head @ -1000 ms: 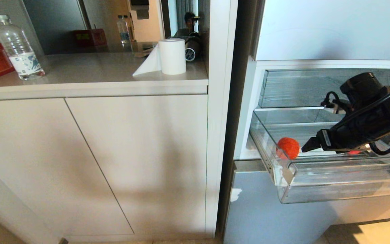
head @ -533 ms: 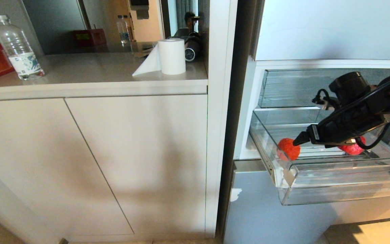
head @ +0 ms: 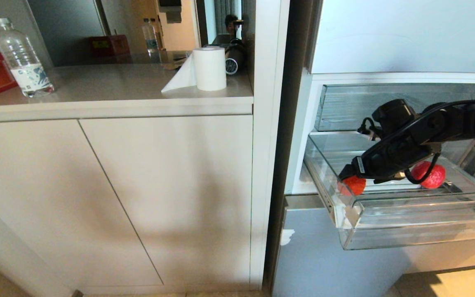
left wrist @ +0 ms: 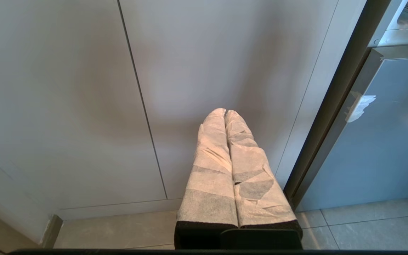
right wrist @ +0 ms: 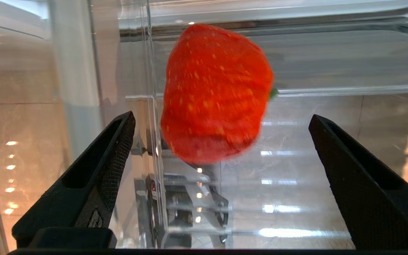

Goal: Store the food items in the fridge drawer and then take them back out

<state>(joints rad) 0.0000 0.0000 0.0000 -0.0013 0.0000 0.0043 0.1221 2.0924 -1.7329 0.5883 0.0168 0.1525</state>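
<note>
Two matte red roundish food lumps (head: 355, 185) (head: 429, 175) are seen lying apart inside the pulled-out clear plastic fridge drawer (head: 419, 231).

fridge drawer (head: 406, 225) open-topped, clear side wall (right wrist: 151, 106) beside red lump (right wrist: 216, 92)

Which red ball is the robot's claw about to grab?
The red one in the fridge drawer's left front corner. The open right gripper points right at it; the other red one lies farther right, behind the arm.

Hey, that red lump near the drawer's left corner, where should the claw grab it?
Grip the left red lump across its widest middle, coming from above and the right, as the open right claw is already lined up. The drawer wall blocks the left side.
</note>
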